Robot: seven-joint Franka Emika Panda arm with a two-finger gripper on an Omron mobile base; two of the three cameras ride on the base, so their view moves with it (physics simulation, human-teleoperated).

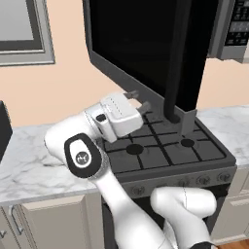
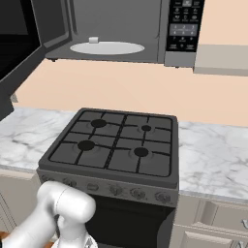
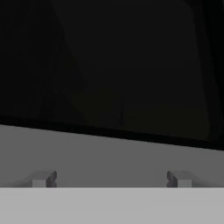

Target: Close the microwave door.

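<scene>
In the left base view the white arm climbs from the lower right, bends at a dark-capped elbow and reaches forward and up, so that the gripper (image 1: 137, 98) sits right at the lower frame of the microwave door (image 1: 146, 44). Its two fingers are spread wide, with nothing between them, and their tips lie at or just against the grey edge of the door; whether they truly touch cannot be told. In the hand view the gripper (image 3: 111, 178) faces the door (image 3: 109, 65) head on, black glass above and the grey frame band below, the two finger tips well apart. The door stands swung open, out over the stove (image 1: 160, 146), with its long black bar handle (image 1: 177, 58) running down to near the back burners. In the right base view the microwave (image 2: 116, 29) hangs open above the stove (image 2: 114, 145), a white turntable plate (image 2: 106, 48) lying inside its cavity and the keypad panel (image 2: 183, 26) at its right side; the door (image 2: 19, 43) juts out at the left edge. The marble desk (image 2: 213, 155) runs along both sides of the stove, and the burner grates lie just under the door's lower edge.
</scene>
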